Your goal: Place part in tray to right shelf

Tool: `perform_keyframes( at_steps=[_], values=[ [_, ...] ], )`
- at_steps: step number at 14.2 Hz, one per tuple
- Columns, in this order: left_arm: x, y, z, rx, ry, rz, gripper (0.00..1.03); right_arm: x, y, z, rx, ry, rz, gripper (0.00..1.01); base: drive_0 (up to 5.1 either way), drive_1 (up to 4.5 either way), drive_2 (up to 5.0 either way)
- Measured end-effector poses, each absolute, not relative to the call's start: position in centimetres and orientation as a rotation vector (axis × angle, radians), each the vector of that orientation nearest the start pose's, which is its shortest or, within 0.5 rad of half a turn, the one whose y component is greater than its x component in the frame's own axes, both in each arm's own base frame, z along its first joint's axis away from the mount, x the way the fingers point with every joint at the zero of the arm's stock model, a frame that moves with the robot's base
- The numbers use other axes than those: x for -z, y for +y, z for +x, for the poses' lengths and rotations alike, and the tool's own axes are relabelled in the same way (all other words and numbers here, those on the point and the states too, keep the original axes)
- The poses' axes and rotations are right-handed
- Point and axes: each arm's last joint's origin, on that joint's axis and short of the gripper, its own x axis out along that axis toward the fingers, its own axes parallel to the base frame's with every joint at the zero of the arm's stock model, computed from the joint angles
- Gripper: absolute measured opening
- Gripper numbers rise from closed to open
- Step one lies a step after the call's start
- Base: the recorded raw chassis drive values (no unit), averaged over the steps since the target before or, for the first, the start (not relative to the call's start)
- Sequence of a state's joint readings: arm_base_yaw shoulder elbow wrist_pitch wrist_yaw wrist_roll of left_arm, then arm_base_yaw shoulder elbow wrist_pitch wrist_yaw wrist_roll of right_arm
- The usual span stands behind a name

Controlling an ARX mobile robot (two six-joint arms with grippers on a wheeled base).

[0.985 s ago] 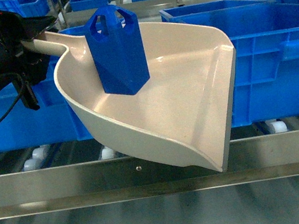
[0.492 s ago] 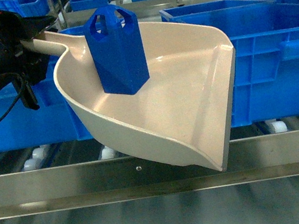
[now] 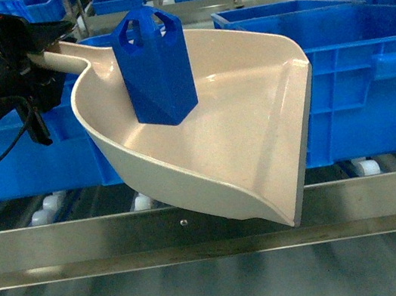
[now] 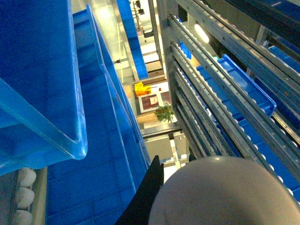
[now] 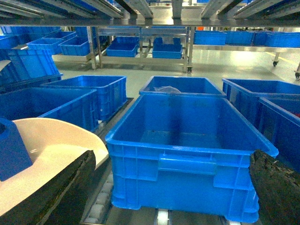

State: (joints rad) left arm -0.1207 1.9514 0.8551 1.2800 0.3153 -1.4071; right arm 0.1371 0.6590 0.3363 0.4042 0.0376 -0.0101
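Note:
The beige tray (image 3: 243, 140) hangs tilted above the right shelf's steel front rail (image 3: 85, 244). The blue part (image 3: 155, 63) stands upright inside it near the back wall. My left gripper (image 3: 34, 66) is shut on the tray's handle at the upper left. In the left wrist view a black finger (image 4: 147, 197) lies against the rounded beige handle (image 4: 225, 192). My right gripper (image 5: 171, 187) is open and holds nothing, its dark fingers (image 5: 70, 187) wide apart in front of a blue crate (image 5: 187, 154). The tray (image 5: 56, 140) and part (image 5: 11, 150) show at its left.
Large blue crates (image 3: 371, 87) sit on the shelf's white rollers (image 3: 48, 209) directly behind and to the right of the tray. Another crate (image 3: 17, 164) stands behind my left arm. More racks with crates fill the background (image 5: 122, 47).

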Motion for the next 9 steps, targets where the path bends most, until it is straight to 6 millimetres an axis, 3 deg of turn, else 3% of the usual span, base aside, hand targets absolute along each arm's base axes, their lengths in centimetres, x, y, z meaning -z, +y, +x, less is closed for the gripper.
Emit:
perform_keyframes(
  at_steps=[9],
  values=[
    [-17.55,-5.43,37.32,0.488,0.153,-1.361,0.12,-25.22,2.07,15.77,-0.099,-0.081,-0.003,0.98,0.0,0.00,0.0]
  ],
)
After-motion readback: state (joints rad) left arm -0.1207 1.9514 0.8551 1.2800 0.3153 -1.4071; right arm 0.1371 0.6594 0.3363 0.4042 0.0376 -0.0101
